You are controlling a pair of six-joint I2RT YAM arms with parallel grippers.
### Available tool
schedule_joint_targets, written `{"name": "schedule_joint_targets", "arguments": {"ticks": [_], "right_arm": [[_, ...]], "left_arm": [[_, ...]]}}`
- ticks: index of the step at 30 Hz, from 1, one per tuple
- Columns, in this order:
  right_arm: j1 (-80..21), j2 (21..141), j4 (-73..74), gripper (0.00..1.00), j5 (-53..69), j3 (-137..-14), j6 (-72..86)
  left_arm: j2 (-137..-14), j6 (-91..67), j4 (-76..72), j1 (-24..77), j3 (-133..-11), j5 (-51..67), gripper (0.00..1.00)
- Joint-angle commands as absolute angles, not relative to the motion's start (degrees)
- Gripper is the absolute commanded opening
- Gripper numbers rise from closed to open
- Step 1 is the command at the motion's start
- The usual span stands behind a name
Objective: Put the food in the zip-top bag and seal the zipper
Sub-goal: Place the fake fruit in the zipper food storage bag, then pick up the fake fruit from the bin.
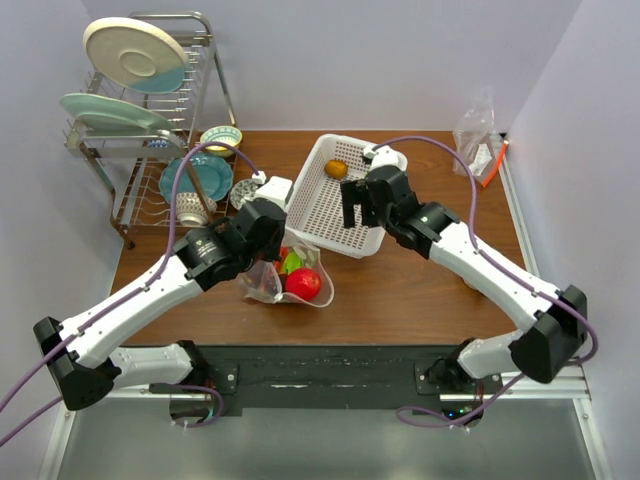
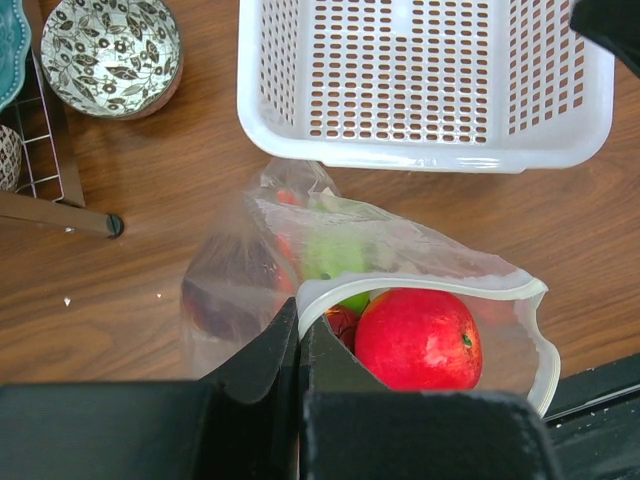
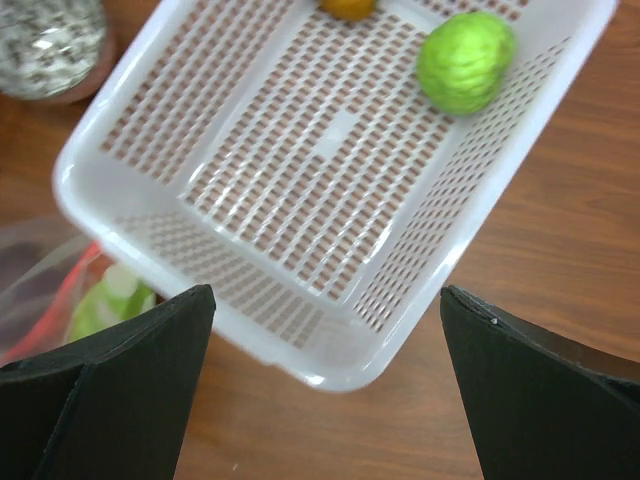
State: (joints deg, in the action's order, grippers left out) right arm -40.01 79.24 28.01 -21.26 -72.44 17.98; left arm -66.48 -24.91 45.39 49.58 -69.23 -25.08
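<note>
Pinching the zip-top bag [image 2: 420,250] by its mouth, your left gripper [image 2: 298,320] is squeezing shut on the plastic at the pale zipper [image 2: 440,281], and the red apple [image 2: 418,340] is sitting inside, right beside the fingers [image 2: 260,370]. Your right gripper [image 3: 322,300] is hanging wide open over the white basket [image 3: 270,340], holding nothing, while a green ball [image 3: 465,60] and a small orange [image 3: 348,6] are lying at the basket's far end. A patterned bowl [image 2: 110,45] and a dish rack [image 1: 215,70] are standing left of the bag.
</note>
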Motion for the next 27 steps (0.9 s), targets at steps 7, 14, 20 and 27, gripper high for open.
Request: {"name": "schedule_joint_targets", "arguments": {"ticks": [7,14,20,27], "right_arm": [[-37.28,99.54,31.10,0.99,-35.51,-88.49,13.10],[-32.96,113.88,35.34,0.99,-35.86,-100.97,10.73],[-30.50,121.37,34.55,0.99,-37.79,-106.25,7.83],[-28.74,128.05,32.26,0.99,-38.14,-110.82,4.57]], "left_arm": [[-64.78,-25.75,42.54,49.75,-69.08,-24.96,0.00],[-64.07,-25.75,42.89,49.75,-68.73,-25.93,0.00],[-64.60,-25.66,42.80,49.66,-68.91,-26.02,0.00],[-66.00,-25.22,42.89,49.66,-69.96,-26.10,0.00]]}}
